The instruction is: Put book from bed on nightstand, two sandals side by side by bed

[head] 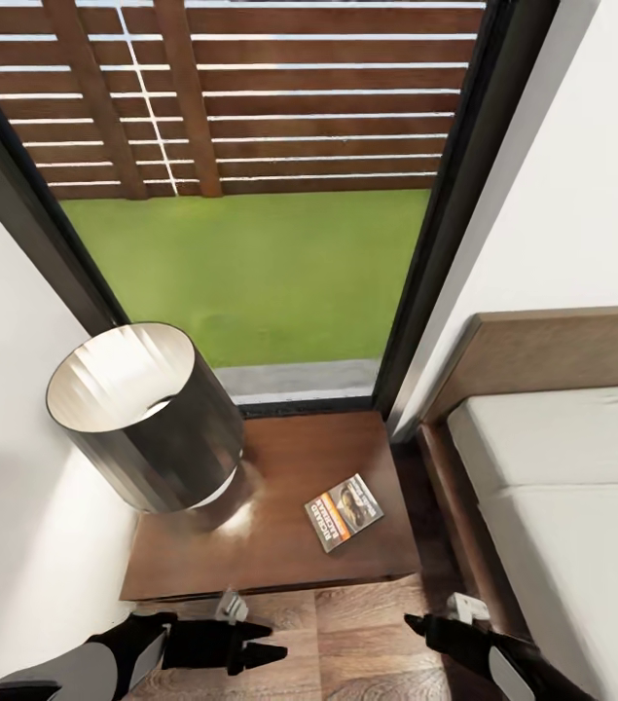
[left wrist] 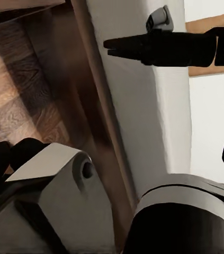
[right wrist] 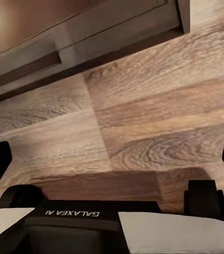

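Note:
The book (head: 344,511) lies flat on the nightstand (head: 279,555), to the right of a lamp, cover up with its orange band showing. The bed (head: 581,545) with its pale mattress and brown headboard stands to the right of the nightstand. My left gripper (head: 274,643) hangs open and empty over the floor in front of the nightstand. My right gripper (head: 414,621) is also low in front of it, near the bed's corner. In the right wrist view its fingers stand wide apart with nothing between them. The two sandals are out of view.
A lamp (head: 143,419) with a dark round shade takes up the nightstand's left half. Behind it is a tall dark-framed window (head: 250,273). White walls close in on the left and behind the bed. Wood-plank floor (right wrist: 159,121) runs in front of the nightstand's drawer (right wrist: 90,39).

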Motion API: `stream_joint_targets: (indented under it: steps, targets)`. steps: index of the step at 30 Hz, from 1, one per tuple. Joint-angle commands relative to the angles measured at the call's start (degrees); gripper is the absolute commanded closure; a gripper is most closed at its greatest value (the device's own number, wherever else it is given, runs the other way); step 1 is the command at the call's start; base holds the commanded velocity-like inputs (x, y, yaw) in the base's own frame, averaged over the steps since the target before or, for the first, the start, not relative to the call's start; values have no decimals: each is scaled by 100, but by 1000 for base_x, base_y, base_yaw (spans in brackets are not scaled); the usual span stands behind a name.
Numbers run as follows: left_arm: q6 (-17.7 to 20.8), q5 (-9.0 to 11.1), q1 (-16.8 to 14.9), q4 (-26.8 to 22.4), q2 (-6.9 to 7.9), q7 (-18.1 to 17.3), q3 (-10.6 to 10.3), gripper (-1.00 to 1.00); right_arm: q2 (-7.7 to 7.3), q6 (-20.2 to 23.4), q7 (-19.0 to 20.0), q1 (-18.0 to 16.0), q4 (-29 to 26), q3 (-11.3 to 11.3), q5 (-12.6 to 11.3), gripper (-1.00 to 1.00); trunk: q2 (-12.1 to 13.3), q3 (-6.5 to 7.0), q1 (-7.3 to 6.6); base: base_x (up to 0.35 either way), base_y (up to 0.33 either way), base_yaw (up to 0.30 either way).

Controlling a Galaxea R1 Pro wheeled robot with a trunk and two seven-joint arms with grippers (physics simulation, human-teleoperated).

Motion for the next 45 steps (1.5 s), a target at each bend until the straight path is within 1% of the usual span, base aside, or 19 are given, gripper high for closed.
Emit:
stream_joint_targets:
  steps: [1, 3, 5, 7, 10, 11, 12, 13, 14, 16, 18, 19, 21, 23, 27, 29, 33, 36, 45]
  targets:
    - [1, -52, 25, -7, 7, 2, 34, -100, -4, -48, 46, -2, 85, 21, 19, -100, 40, 16, -23, 0, 0, 0]
    - [-8, -97, 153, -7, 46, 69, 34, -100, -3, -290, 139, -2, 473, 21, 243, -100, 120, 51, -67, 0, 0, 0]
    - [-24, -115, 278, -7, 69, 158, 34, -100, -1, -391, 170, -2, 740, 21, 352, -100, 200, 87, -111, 0, 0, 0]
    - [-88, -127, 536, -6, 155, 509, 34, -100, -1, -473, 193, -2, 1164, 21, 432, -100, 280, 123, -155, 0, 0, 0]
    - [-161, -130, 811, -6, 245, 1055, 34, -100, 1, -502, 197, -2, 1519, 21, 459, -100, 401, 177, -220, 0, 0, 0]
    - [-193, -131, 945, -6, 266, 1294, 34, -100, 7, -509, 196, -2, 1659, 21, 463, -100, 441, 195, -242, 0, 0, 0]
    - [-214, -132, 1018, -6, 273, 1414, 34, -100, 9, -512, 196, -2, 1732, 21, 465, -100, 481, 213, -264, 0, 0, 0]
    - [-261, -132, 1165, -6, 284, 1668, 34, -100, 12, -515, 195, -2, 1895, 21, 467, -100, 521, 231, -286, 0, 0, 0]
    - [-288, -133, 1236, -6, 288, 1800, 34, -100, 13, -517, 195, -2, 1980, 21, 468, -100, 561, 249, -308, 0, 0, 0]
    - [-371, -133, 1506, -6, 292, 2384, 34, -100, 16, -518, 193, -2, 2282, 21, 464, -100, 641, 285, -352, 0, 0, 0]
    - [-410, -133, 1786, -6, 283, 3072, 34, -100, 17, -518, 189, -2, 2416, 21, 458, -100, 721, 321, -396, 0, 0, 0]
    - [-423, -130, 2018, -6, 279, 3797, 34, -100, 17, -516, 187, -2, 2471, 21, 456, -100, 762, 339, -418, 0, 0, 0]
    - [-420, -121, 2147, -1, 278, 4534, 34, -100, 18, -514, 186, -2, 2497, 21, 454, -100, 842, 375, -462, 0, 0, 0]
    - [-409, -118, 2190, 5, 277, 4914, 34, -100, 18, -514, 186, -2, 2504, 21, 454, -100, 922, 410, -506, 0, 0, 0]
    - [-395, -116, 2272, 8, 269, 5322, 34, -100, 21, -513, 165, -2, 2508, 21, 454, -100, 1082, 482, -594, 0, 0, 0]
    - [-398, -116, 2300, 5, 263, 5417, 34, -100, 30, -513, 155, -2, 2509, 21, 454, -100, 1123, 500, -616, 0, 0, 0]
    - [-416, -123, 2317, -4, 260, 5469, 34, -100, 34, -513, 147, -2, 2509, 21, 454, -100, 1123, 500, -616, 0, 0, 0]
    - [-430, -131, 2322, -6, 192, 5482, 34, -100, 35, -513, 142, -2, 2509, 21, 454, -100, 1123, 500, -616, 0, 0, 0]
    - [-431, -124, 2322, -6, 173, 5483, 37, -100, 58, -513, 141, -2, 2509, 21, 454, -100, 1123, 500, -616, 0, 0, 0]
